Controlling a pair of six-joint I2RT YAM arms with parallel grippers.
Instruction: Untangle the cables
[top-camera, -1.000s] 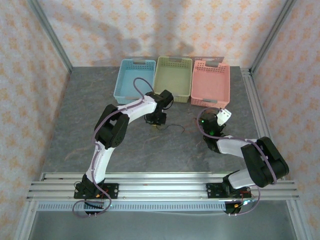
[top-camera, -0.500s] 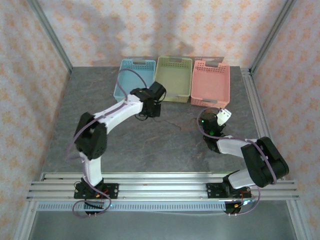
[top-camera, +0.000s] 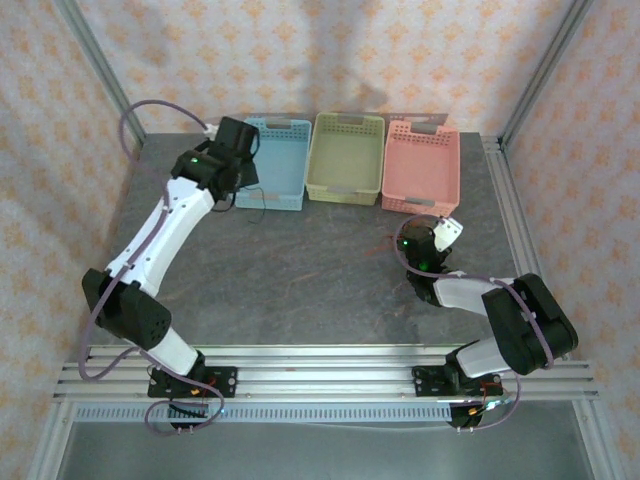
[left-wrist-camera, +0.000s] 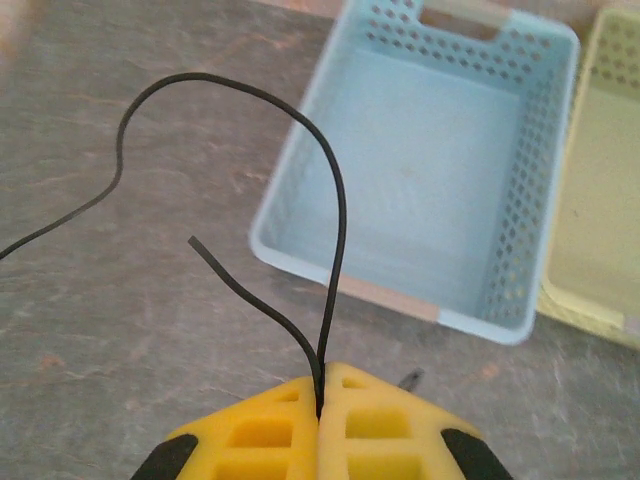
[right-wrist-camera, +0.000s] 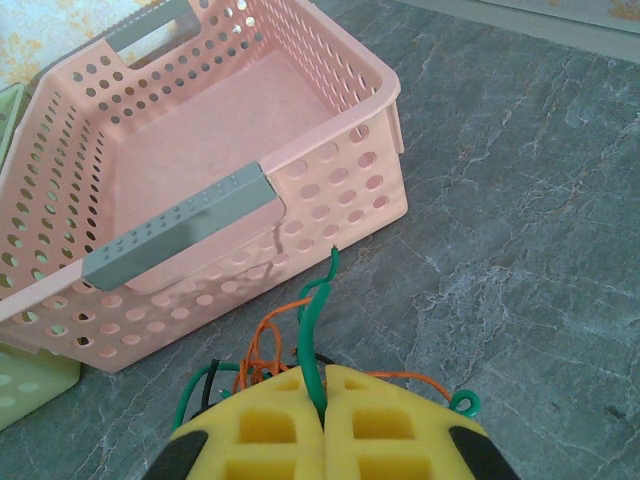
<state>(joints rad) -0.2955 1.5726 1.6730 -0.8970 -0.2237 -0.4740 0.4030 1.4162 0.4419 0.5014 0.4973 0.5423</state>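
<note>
Grey stone-look table (top-camera: 300, 280), floral wallpaper (top-camera: 300, 60) all round. The left fingers (left-wrist-camera: 335, 400) are pinched tight on a black cable (left-wrist-camera: 338, 200). It arcs up in front of the blue basket (left-wrist-camera: 380, 290), by its near corner, and one loose end sticks out to the left. The right fingers (right-wrist-camera: 340, 395) are clamped on a green cable (right-wrist-camera: 318, 310) just in front of the pink basket (right-wrist-camera: 340, 180), with thin orange cable (right-wrist-camera: 262, 340) bunched up right beside it.
</note>
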